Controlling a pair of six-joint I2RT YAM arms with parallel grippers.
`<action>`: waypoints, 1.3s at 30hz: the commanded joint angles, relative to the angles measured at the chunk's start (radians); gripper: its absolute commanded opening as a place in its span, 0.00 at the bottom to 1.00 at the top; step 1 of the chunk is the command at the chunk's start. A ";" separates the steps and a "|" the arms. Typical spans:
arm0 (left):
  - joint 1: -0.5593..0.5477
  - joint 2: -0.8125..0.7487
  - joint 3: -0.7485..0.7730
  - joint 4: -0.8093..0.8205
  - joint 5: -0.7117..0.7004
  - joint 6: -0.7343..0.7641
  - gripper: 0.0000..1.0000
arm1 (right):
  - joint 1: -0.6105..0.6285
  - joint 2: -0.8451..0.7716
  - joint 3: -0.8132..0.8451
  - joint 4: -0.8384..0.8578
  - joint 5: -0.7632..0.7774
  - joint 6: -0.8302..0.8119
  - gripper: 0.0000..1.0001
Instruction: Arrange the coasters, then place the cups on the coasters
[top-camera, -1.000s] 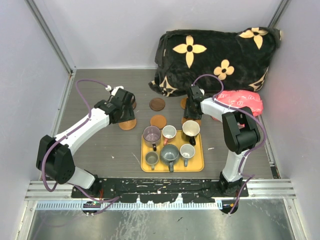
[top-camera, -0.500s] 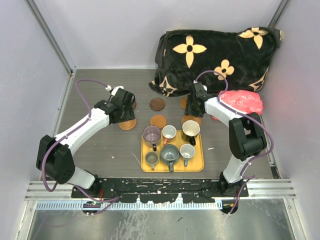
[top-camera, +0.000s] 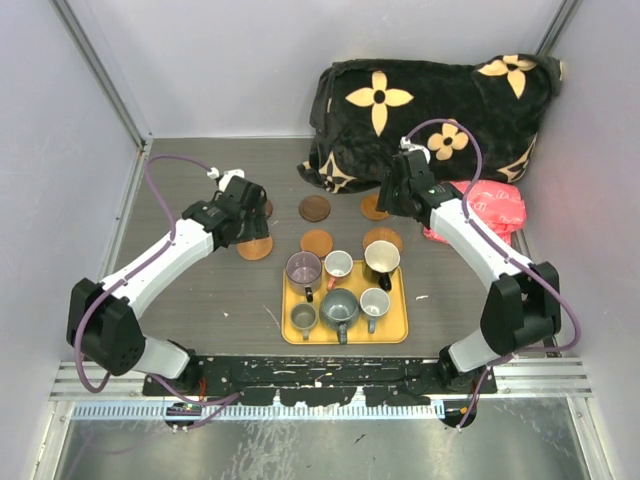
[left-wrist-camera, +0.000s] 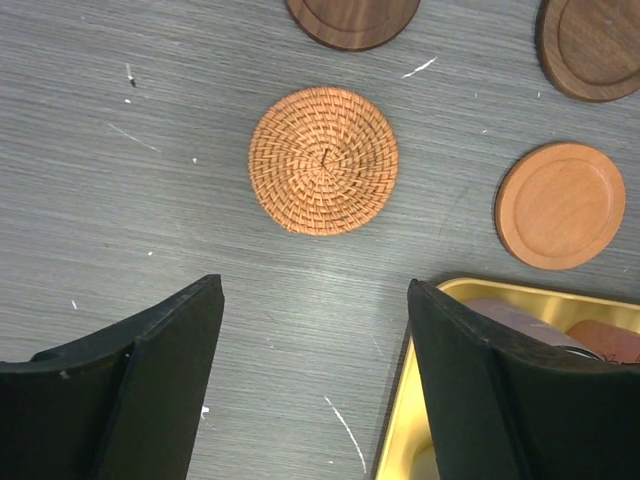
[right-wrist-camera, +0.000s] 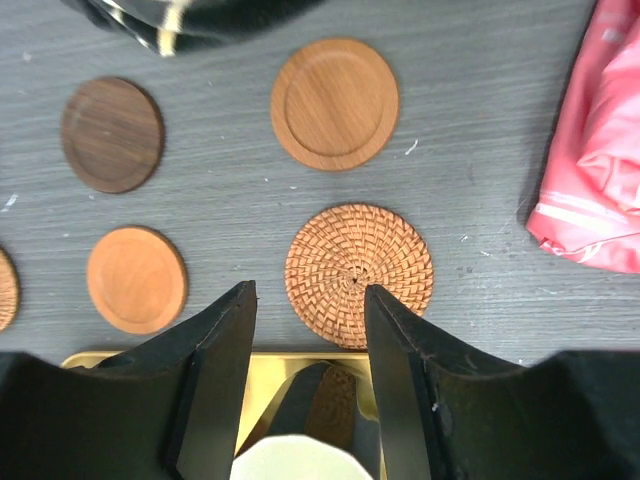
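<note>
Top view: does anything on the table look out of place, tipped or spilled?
Nothing is tipped or spilled. Only the black flowered blanket and pink bag at the back seem foreign to the task.

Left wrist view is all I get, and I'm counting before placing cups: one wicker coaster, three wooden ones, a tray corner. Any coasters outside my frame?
Observer: Two more, toward the right arm's side: an orange-brown coaster and a second wicker coaster.
Operator: Where's the right gripper?
Observer: The right gripper hangs behind that second wicker coaster, jaws apart, empty.
Operator: And the cups?
Observer: All six cups stand on the yellow tray; none is on a coaster.
</note>
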 joint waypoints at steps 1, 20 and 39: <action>-0.001 -0.068 0.043 -0.020 -0.055 0.008 0.80 | -0.003 -0.098 0.036 0.014 0.027 -0.027 0.54; -0.001 -0.112 0.014 -0.090 -0.133 0.012 0.98 | 0.032 -0.384 -0.136 -0.075 -0.040 -0.057 0.54; 0.000 -0.200 -0.060 -0.061 -0.125 0.000 0.98 | 0.147 -0.525 -0.251 -0.244 -0.009 0.056 0.54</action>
